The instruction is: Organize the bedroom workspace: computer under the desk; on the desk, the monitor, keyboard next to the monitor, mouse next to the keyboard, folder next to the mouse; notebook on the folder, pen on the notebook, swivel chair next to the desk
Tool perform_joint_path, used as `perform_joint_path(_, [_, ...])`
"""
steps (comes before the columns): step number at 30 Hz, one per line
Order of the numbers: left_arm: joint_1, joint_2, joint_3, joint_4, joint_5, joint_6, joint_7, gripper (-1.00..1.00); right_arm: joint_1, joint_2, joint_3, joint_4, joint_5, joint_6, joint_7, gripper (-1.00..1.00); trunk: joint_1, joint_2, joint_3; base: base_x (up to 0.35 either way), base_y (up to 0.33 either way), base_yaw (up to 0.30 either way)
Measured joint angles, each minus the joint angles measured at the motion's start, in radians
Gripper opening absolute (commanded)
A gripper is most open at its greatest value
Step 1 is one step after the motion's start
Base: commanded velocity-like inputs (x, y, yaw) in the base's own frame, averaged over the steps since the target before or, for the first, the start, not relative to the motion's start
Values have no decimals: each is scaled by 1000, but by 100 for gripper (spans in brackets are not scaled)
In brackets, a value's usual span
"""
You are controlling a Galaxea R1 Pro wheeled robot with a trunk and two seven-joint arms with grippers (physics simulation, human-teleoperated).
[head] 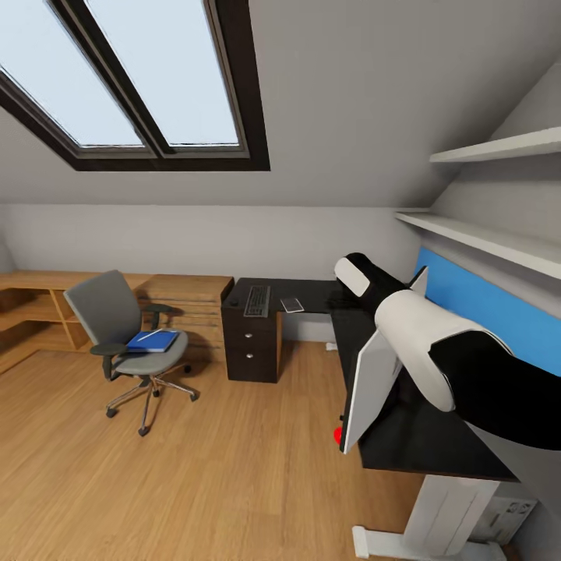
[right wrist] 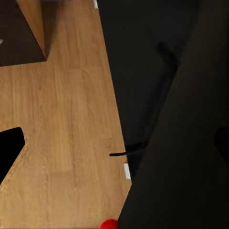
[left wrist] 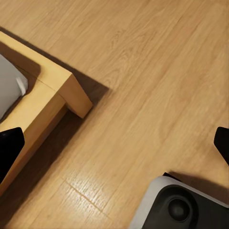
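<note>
Head view. Right arm (head: 436, 351) reaches forward over the near wing of the desk (head: 421, 444), white and black segments; its hand is hidden behind the arm here. The monitor (head: 370, 386) stands on the desk just beside the forearm, pale back turned toward the robot, tilted. Well beyond the arm, on the far wing above the drawer unit (head: 251, 351), lie the keyboard (head: 257, 301), the mouse (head: 234, 301) just beside it, and a small flat grey thing (head: 292, 305) on the keyboard's other side. The swivel chair (head: 128, 343) stands apart from the desk on the wood floor (head: 195, 483), with the folder (head: 152, 341) on its seat and the pen (head: 149, 335) across the folder. Light-wood cabinet (head: 93, 308) behind the chair. Skylight (head: 132, 78) overhead, white shelves (head: 499, 195) on the right wall.

Left wrist view. Left hand (left wrist: 117, 143) released, its dark fingertips (left wrist: 10, 148) spread wide with nothing between. Under it: floor boards, a light-wood frame corner (left wrist: 62, 90), the robot's grey base (left wrist: 176, 205).

Right wrist view. Right hand (right wrist: 117, 143) released, fingertips (right wrist: 9, 148) apart, empty. Under it the desk's glossy black edge and floor; a thin black cable (right wrist: 126, 153) and a red spot (right wrist: 109, 224) near that edge.
</note>
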Motion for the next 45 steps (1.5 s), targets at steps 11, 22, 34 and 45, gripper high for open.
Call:
perform_joint_path(11, [0,0,0,0,1,2,0,100,14,-10,-5,-709,3,-47,-185,100,0,0,0,0,0,0])
perform_joint_path(22, [0,1,-1,4,3,1,0,100,402,-161,-5,-1218,6,-65,-420,100,0,0,0,-3,-104,0])
perform_joint_path(34, [0,0,-1,15,3,6,0,100,714,-295,-8,-1348,-3,-325,-430,100,0,0,0,-1,-310,0])
perform_joint_path(45, [0,1,-1,19,2,6,0,100,882,-344,-8,-1350,4,-513,-363,100,0,0,0,0,-271,0])
